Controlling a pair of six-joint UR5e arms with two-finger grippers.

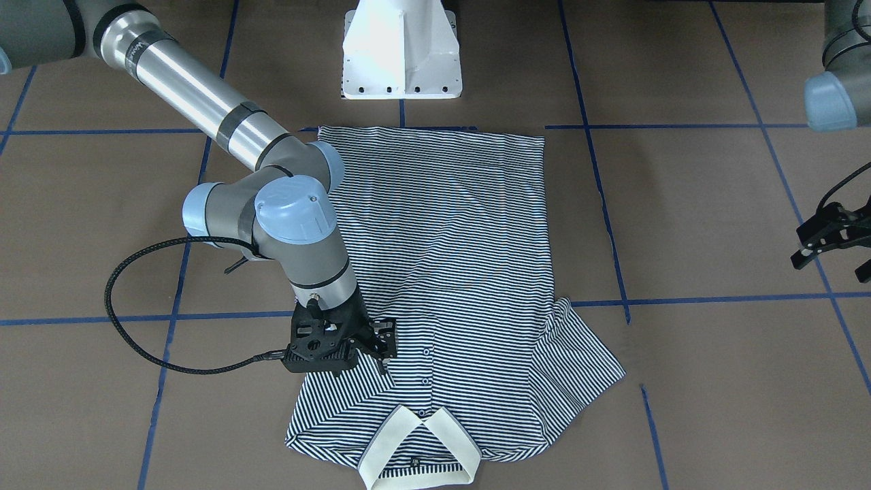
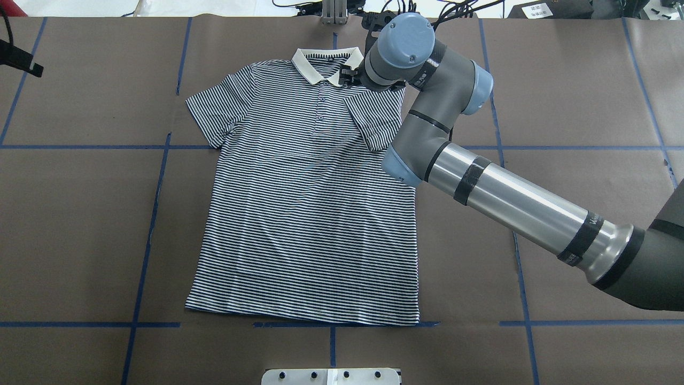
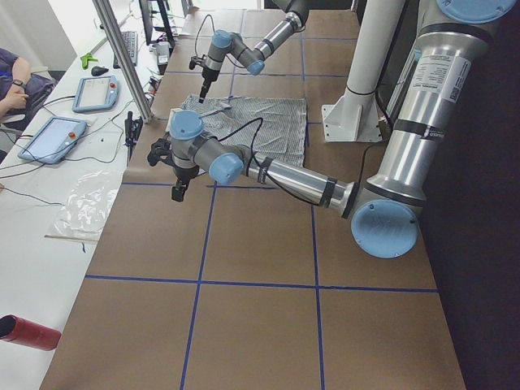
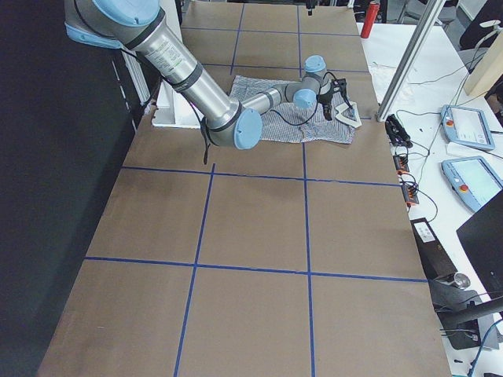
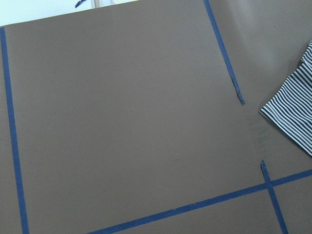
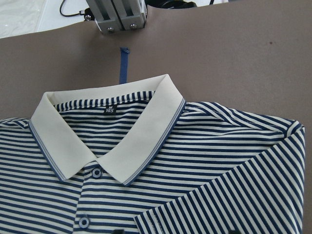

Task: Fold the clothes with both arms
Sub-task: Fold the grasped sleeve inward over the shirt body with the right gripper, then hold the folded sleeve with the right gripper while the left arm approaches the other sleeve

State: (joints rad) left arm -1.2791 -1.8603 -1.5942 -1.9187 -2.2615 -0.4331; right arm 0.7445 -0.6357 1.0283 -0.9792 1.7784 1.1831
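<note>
The striped polo shirt (image 2: pixel 304 214) lies flat, face up, with its cream collar (image 2: pixel 323 61) at the far edge from the robot. One sleeve (image 2: pixel 374 123) is folded in over the chest; the other sleeve (image 2: pixel 214 109) lies spread out. My right gripper (image 1: pixel 381 354) hovers low over the shoulder beside the collar (image 1: pixel 418 449), open, with nothing held. The right wrist view looks down on the collar (image 6: pixel 112 146) and the folded sleeve's hem (image 6: pixel 219 214). Well off to the side of the shirt, my left gripper (image 1: pixel 833 262) hangs open above bare table.
The brown table (image 2: pixel 561 160) carries blue tape lines (image 2: pixel 160 160). The white pedestal base (image 1: pixel 401 54) stands just behind the shirt's hem. An aluminium post (image 6: pixel 117 14) rises beyond the collar. A side table with tablets (image 3: pixel 53 138) and a person's arm (image 3: pixel 12 85) is past the far edge.
</note>
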